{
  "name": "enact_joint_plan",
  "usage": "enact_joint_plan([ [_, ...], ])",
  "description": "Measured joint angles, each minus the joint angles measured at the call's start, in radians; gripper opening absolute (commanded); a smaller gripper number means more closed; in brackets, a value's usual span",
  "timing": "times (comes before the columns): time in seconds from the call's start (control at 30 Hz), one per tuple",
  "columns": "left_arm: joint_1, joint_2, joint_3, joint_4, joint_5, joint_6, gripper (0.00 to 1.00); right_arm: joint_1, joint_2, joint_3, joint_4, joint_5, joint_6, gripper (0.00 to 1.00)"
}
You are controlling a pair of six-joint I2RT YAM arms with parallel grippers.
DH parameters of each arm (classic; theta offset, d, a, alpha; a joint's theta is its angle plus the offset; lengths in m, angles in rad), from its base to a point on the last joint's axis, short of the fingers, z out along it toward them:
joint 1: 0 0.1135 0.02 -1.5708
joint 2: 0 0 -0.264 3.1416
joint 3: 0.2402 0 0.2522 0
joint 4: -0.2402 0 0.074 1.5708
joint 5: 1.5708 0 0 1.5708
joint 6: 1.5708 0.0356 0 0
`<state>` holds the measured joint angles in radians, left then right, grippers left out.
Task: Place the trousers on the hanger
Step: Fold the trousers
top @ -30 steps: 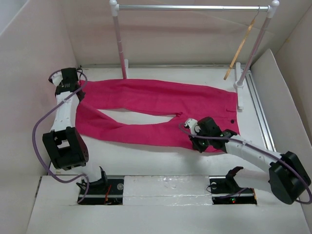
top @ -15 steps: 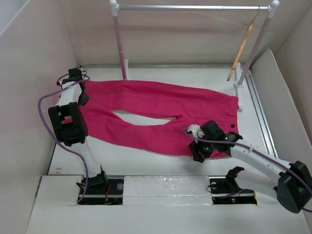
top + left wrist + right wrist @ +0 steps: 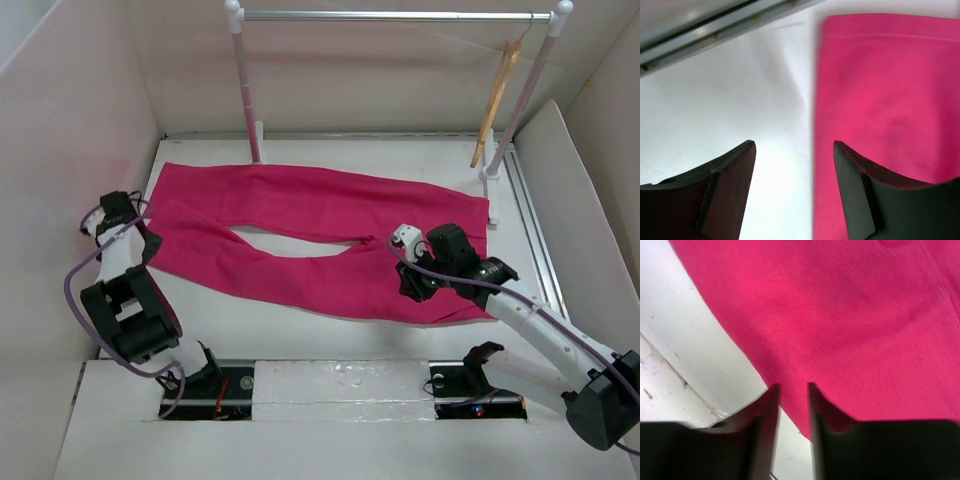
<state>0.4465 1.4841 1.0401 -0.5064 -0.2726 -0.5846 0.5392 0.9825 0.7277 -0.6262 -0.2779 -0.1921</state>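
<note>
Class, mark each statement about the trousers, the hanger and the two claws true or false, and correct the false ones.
1. The trousers lie spread flat on the table. True.
2. The hanger lies on the table beside the trousers. False: it hangs from the rail, near its right end.
3. The left claw is clamped on a trouser leg. False: its jaws stand open over bare table, with the cloth's edge beside one finger.
4. The right claw is over the waist end of the trousers, at the near edge of the cloth. True.
</note>
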Motion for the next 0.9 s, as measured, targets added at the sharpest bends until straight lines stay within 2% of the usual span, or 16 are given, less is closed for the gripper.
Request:
enact_joint_plan([
  [0.07,0.065,0.047,-0.034,0.018,0.040,-0.003,0.58,-0.019,0.000,0.000,-0.004,-0.006,-0.015,0.48],
  [0.23,0.082,0.169,-0.042,0.056,0.088,-0.010,0.58,-0.055,-0.016,0.001,-0.021,-0.024,-0.040,0.49],
  [0.43,0.077,0.211,-0.028,0.108,0.109,-0.027,0.50,-0.068,-0.054,0.001,-0.026,-0.048,-0.043,0.50],
  [0.5,0.077,0.232,-0.008,0.126,0.114,-0.027,0.36,-0.068,-0.066,0.001,-0.031,-0.051,-0.039,0.50],
  [0.53,0.077,0.241,0.000,0.140,0.119,-0.027,0.22,-0.068,-0.072,0.000,-0.033,-0.051,-0.035,0.50],
  [0.57,0.077,0.249,0.004,0.158,0.128,-0.029,0.00,-0.068,-0.079,0.000,-0.035,-0.050,-0.032,0.50],
  [0.73,0.077,0.268,0.018,0.197,0.165,-0.013,0.00,-0.083,-0.092,0.000,-0.051,-0.042,-0.017,0.53],
  [0.9,0.078,0.229,-0.013,0.196,0.139,0.017,0.00,-0.148,-0.071,0.024,-0.085,-0.039,-0.011,0.58],
])
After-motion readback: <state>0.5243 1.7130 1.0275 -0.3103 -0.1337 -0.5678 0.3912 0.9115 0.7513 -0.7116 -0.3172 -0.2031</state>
